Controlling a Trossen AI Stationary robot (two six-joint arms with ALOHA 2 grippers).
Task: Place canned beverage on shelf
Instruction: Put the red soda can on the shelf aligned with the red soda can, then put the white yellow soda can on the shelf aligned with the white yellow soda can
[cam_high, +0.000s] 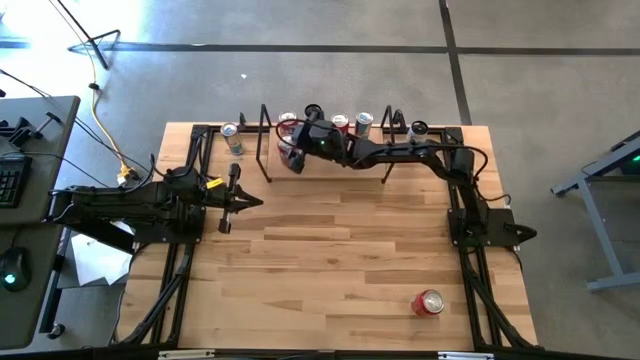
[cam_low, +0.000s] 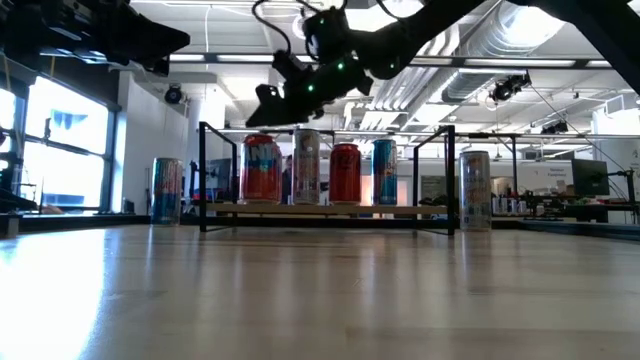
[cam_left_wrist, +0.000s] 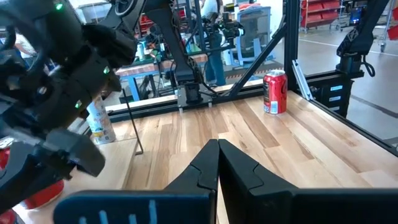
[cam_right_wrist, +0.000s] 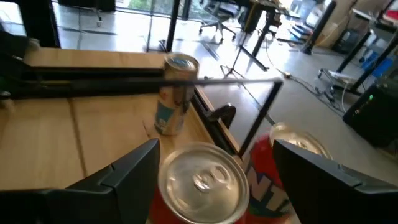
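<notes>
Red upright aluminium can is standing directly beneath the right gripper, its fingers spread astride it. Left gripper is waiting pressed together

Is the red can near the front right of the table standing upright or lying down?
Standing upright. The high view shows the red can on its base, its round end facing up.

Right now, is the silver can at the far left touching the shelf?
Apart. The low view shows the silver can standing on the table, with background visible between it and the end frame of the shelf.
</notes>
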